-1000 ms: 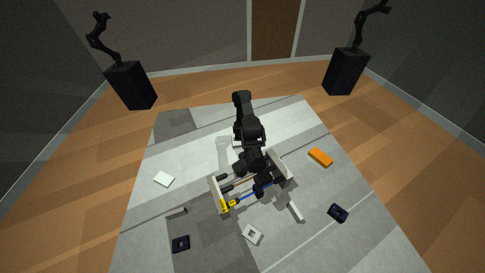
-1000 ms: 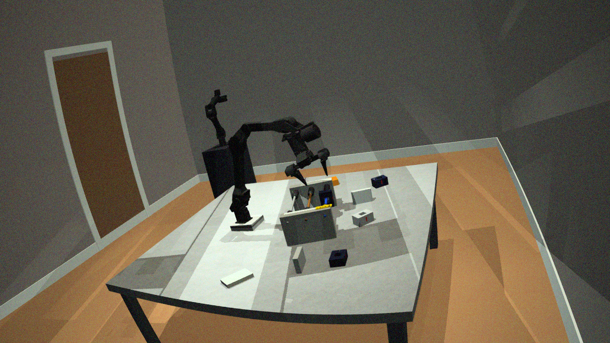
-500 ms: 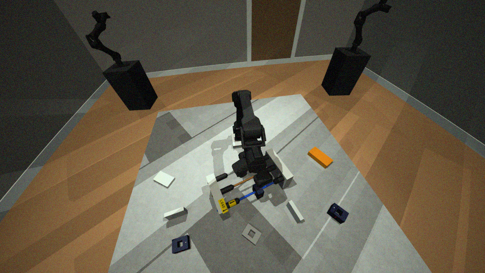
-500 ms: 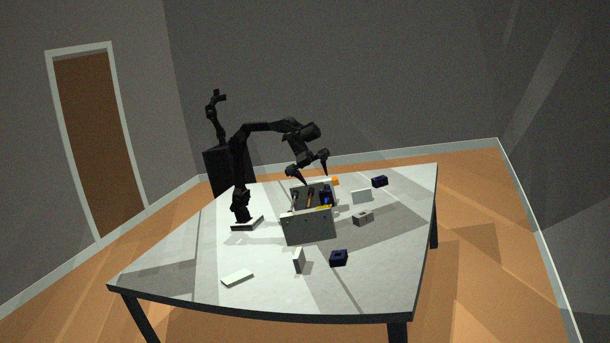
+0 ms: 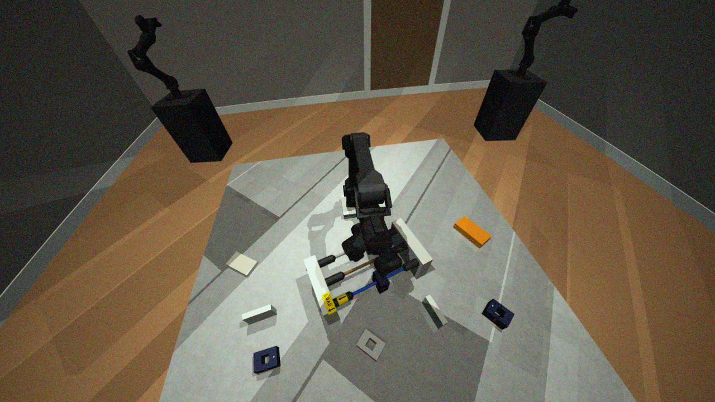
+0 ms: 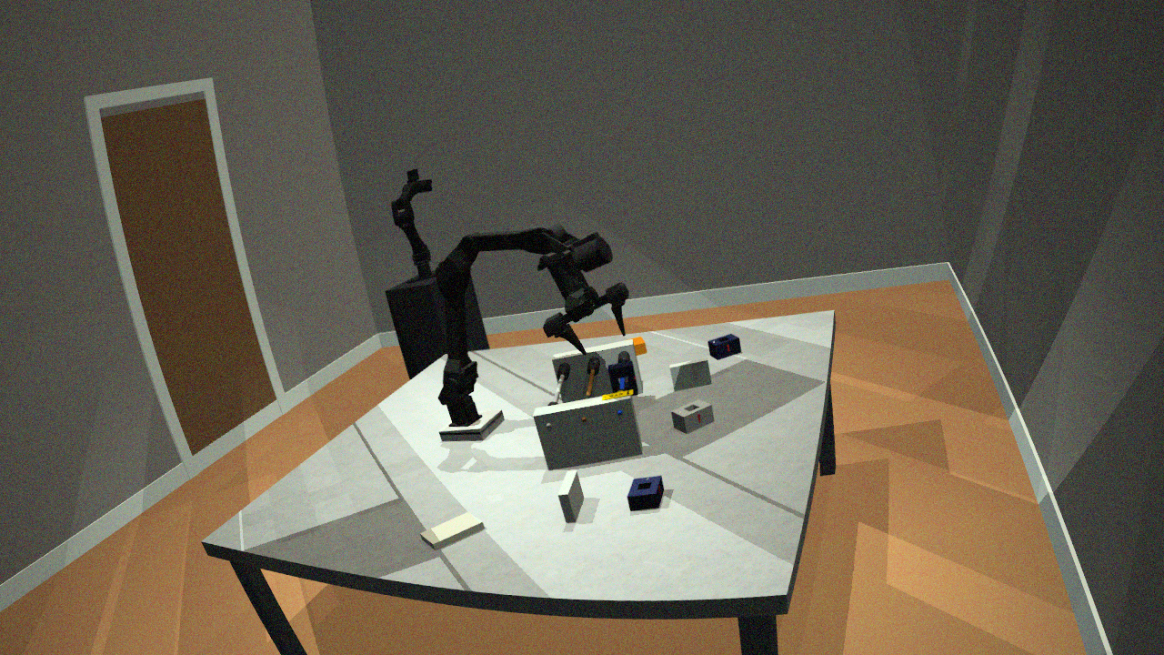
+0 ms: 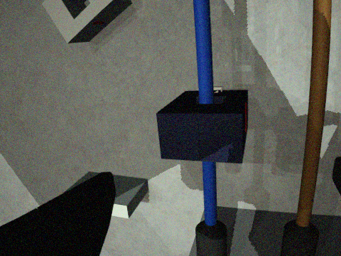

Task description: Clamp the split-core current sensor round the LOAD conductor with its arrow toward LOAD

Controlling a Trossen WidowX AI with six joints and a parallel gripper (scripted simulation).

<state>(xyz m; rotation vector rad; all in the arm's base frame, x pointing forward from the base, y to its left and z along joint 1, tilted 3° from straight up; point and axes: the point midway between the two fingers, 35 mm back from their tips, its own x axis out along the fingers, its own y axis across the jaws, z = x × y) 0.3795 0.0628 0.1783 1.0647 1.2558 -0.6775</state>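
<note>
The dark navy sensor (image 5: 381, 281) (image 6: 623, 376) (image 7: 202, 136) sits around the blue conductor (image 5: 363, 288) (image 7: 204, 53), which runs through its window. Its body looks closed in the wrist view; whether it is latched cannot be seen. The blue conductor's near end carries the yellow LOAD marker (image 5: 328, 302) (image 6: 617, 395). A thin red mark shows edge-on on the sensor's side, so the arrow's direction is not readable. My gripper (image 6: 604, 343) (image 7: 224, 176) is open and empty, above the conductors and clear of the sensor, with its fingers wide apart.
A brown conductor (image 5: 357, 268) (image 7: 314, 107) runs beside the blue one, between two end walls (image 5: 317, 280) (image 5: 412, 242). A grey block (image 6: 691, 417), two navy blocks (image 6: 645, 497) (image 6: 723, 348), an orange block (image 5: 471, 231), a cream block (image 5: 242, 263) and two upright plates (image 5: 257, 314) (image 5: 435, 312) stand around.
</note>
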